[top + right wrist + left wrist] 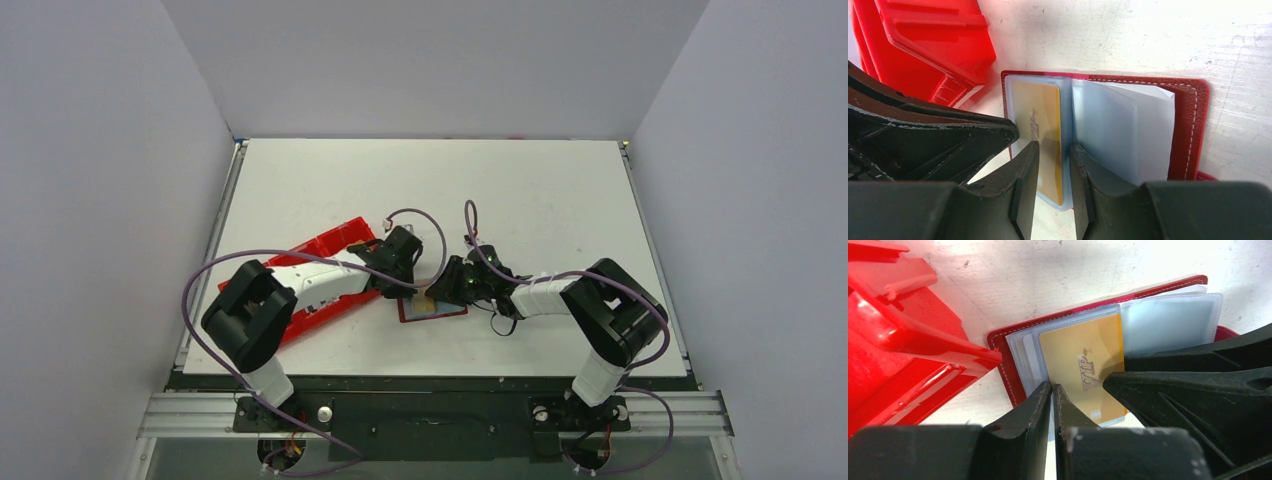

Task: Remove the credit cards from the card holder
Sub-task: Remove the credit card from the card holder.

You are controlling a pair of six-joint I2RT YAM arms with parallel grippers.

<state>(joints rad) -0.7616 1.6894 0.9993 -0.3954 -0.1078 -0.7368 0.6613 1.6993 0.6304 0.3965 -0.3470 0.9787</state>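
The dark-red card holder (447,313) lies open on the table, its clear grey-blue pockets facing up (1173,322) (1120,125). A gold credit card (1080,352) (1035,117) marked VIP sits in the left-hand pocket. My left gripper (414,286) (1052,386) is shut, with its tips at the left edge of that pocket; I cannot tell if it pinches the sleeve. My right gripper (441,292) (1054,145) is narrowly open, and its tips straddle the card's inner edge by the fold. Each gripper shows as a black mass in the other's wrist view.
The bright-red plastic tray (325,250) (893,330) (933,40) lies just left of the card holder, under my left arm. The white table (540,190) has walls on three sides.
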